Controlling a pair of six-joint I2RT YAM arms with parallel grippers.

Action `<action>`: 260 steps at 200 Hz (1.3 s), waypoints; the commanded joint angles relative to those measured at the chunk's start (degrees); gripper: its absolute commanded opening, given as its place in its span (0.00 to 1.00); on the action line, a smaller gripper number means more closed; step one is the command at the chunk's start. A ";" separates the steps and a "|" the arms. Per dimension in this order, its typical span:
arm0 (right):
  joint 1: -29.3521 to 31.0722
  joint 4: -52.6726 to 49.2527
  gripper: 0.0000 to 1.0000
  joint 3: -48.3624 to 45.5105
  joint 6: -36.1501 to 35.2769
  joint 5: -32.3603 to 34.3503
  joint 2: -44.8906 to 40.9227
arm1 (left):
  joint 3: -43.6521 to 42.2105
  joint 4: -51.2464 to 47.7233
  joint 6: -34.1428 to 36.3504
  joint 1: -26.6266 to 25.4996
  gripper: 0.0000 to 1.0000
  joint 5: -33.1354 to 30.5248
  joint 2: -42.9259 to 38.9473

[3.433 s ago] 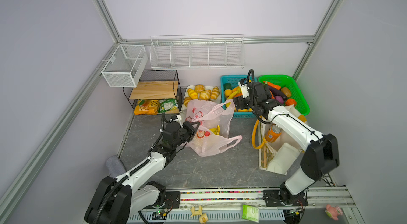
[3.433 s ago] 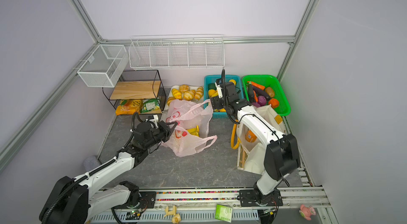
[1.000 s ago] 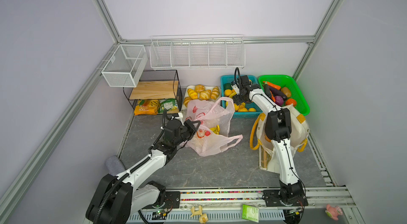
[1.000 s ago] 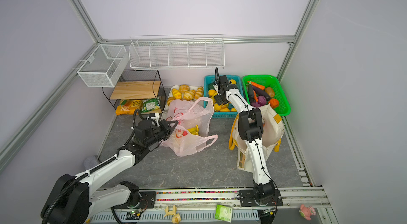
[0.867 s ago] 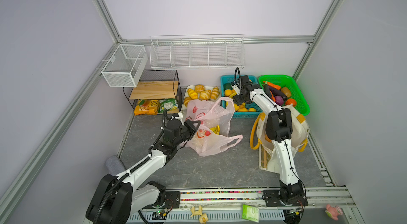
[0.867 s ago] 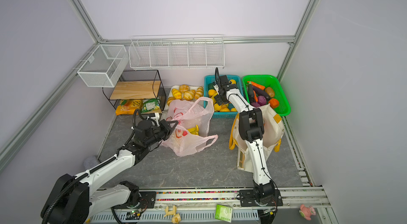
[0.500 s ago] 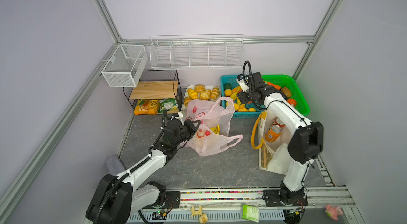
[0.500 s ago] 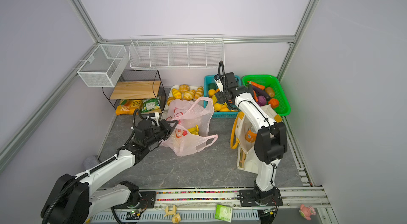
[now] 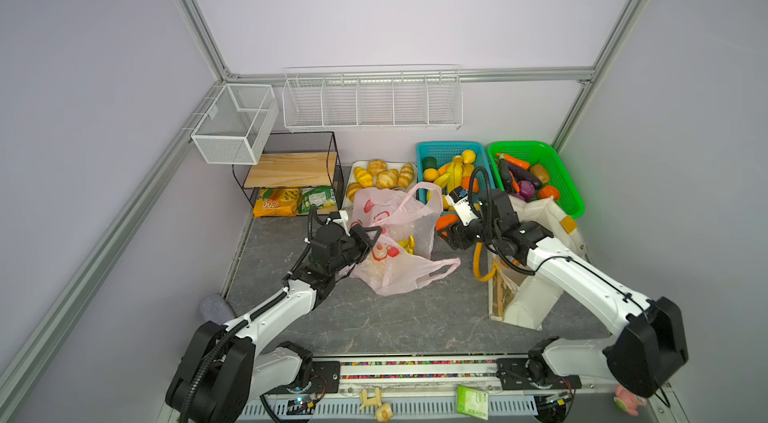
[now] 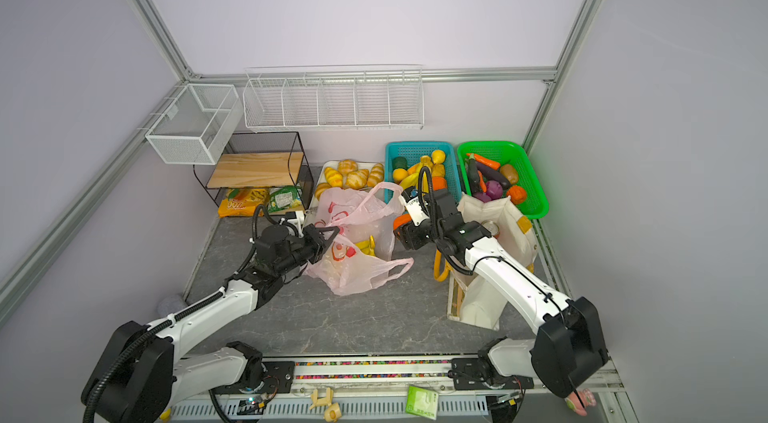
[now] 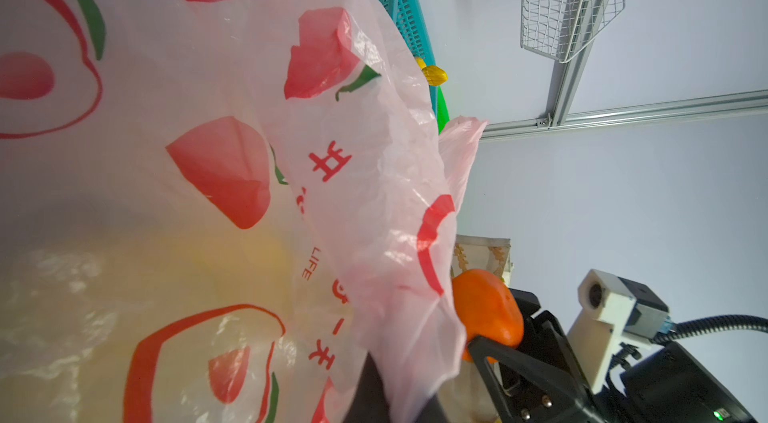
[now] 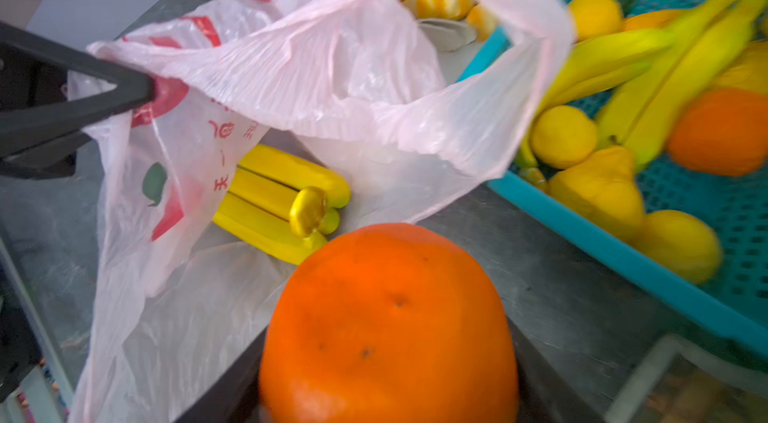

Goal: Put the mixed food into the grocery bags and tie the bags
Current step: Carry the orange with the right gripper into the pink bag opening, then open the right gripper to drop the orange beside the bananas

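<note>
Pink bag (image 9: 399, 217) stood open on the tabletop (image 9: 415, 317), its rim pinched tight in the closed left tool (image 9: 371, 235). Across the bag's mouth from it, the right tool (image 9: 444, 230) gripped a round orange (image 9: 448, 220) between widely spread jaws, just beside the bag and above the tabletop. Ahead of that tool a bunch of bananas (image 12: 274, 200) lay inside the bag. Off to its side sat the teal basket (image 9: 428, 149) of fruit. Behind it, under the arm, stood the canvas tote (image 9: 548, 217).
</note>
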 commanded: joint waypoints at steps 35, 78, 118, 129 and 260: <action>2.89 9.98 0.61 3.14 -0.97 -17.35 10.55 | 5.09 -1.68 2.85 0.20 0.00 5.95 -0.34; 4.88 18.37 0.61 2.32 3.86 -16.34 16.50 | 5.57 0.61 1.63 0.20 0.00 9.00 -0.19; 7.70 29.03 0.63 2.15 14.31 -10.43 21.21 | 5.33 0.70 1.54 0.20 0.00 8.76 -0.50; 8.60 31.01 0.64 2.24 17.68 -8.20 21.76 | 5.29 0.79 1.52 0.19 0.00 8.76 -0.41; 15.21 32.34 0.86 6.90 39.20 -1.51 25.91 | 4.47 2.58 1.14 0.15 0.00 8.53 0.37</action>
